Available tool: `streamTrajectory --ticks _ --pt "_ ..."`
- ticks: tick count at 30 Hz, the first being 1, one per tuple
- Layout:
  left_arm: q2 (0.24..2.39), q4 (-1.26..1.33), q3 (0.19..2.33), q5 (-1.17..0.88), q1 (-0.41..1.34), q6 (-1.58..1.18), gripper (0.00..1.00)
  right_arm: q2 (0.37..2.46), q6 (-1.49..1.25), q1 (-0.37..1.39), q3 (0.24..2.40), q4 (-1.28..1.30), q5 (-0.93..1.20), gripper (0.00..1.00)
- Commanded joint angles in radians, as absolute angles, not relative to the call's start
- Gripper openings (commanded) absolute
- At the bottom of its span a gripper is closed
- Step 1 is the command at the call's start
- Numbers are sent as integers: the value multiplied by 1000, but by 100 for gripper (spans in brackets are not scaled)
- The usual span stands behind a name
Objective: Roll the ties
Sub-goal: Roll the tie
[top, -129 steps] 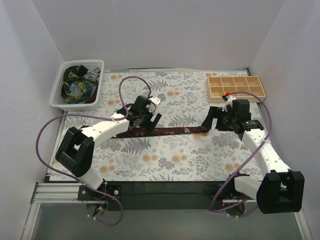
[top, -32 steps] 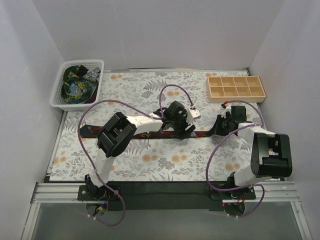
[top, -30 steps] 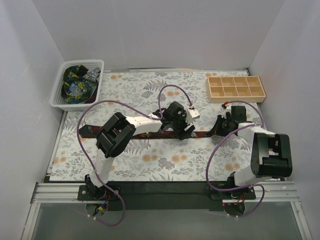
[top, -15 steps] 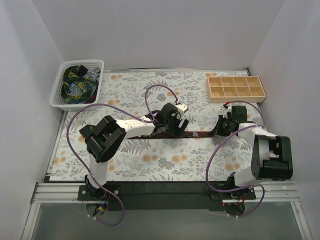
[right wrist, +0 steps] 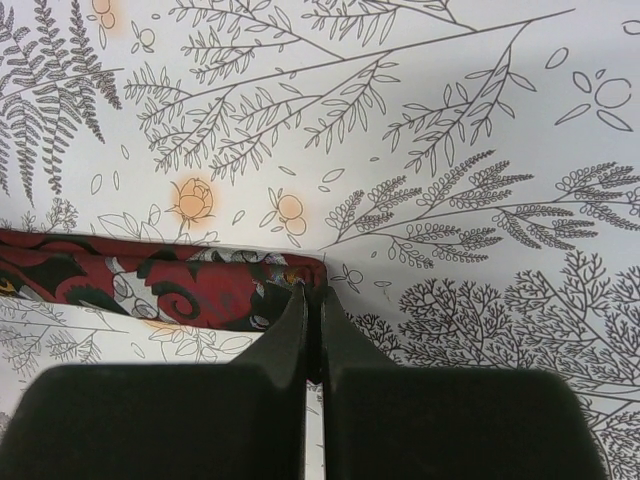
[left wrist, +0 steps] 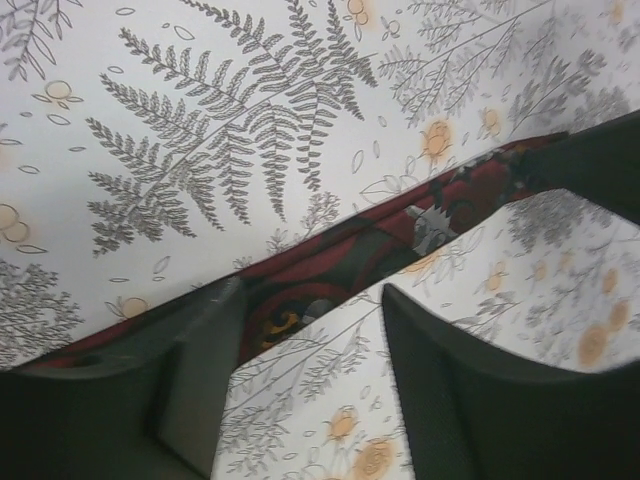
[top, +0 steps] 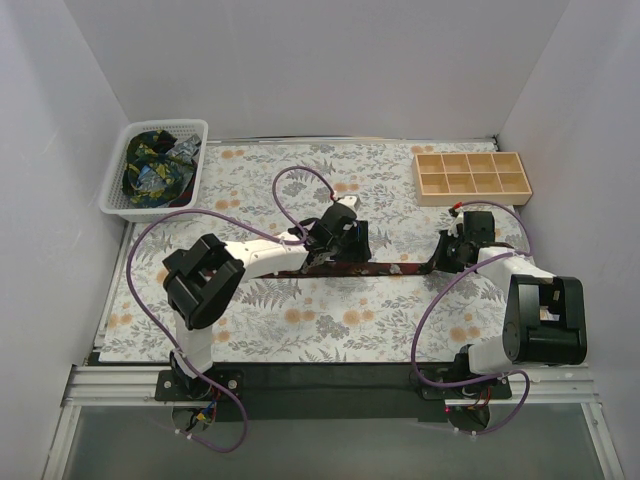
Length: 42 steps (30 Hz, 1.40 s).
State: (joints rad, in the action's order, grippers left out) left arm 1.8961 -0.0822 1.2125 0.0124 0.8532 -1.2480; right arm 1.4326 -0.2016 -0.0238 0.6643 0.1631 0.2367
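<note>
Ferns and small orange flowers pattern the worktop (top: 330, 330), and across its middle the maroon tie (top: 400, 268) lies flat and drawn out crosswise, unrolled along all the length in view. At the tie's right end the right tool (right wrist: 305, 292) is clamped fully shut, its tips meeting on the end corner of the fabric and apparently pinching it. Further along the band, the left tool (left wrist: 312, 300) hangs low over the tie with its fingers (left wrist: 450, 400) roughly half apart, one over the fabric and the other just off its near edge, gripping nothing. Beyond them, the other ties (top: 150, 170) sit heaped in the white basket (top: 165, 124) at the far left corner, and a wooden compartment box (top: 417, 172) stands at the far right. Rolling looks not yet begun, and the weak spot is the right-hand pinch. It seems to catch only the very edge, so a tug along the tie could pull the fabric free and leave it askew. If the left tool closes where it hangs, it may bunch or twist the band instead of catching it flat, and a roll begun crooked would likely come out as a cone.
</note>
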Motion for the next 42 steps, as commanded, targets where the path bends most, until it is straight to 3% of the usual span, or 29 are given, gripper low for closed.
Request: streamTrajectory --ticks 1,5,12,42 --pt "1896 -100 1267 26 873 -1351 44 1407 -179 -12 689 176 199 1" --pt "1910 -94 1296 2 899 -1374 26 1408 -176 -6 692 181 190 1" --pt "2019 -77 1403 -104 933 -1411 17 1410 -175 -2 698 184 169 1" --pt "2180 -21 1470 -89 956 -1427 11 1401 -170 48 706 198 129 1"
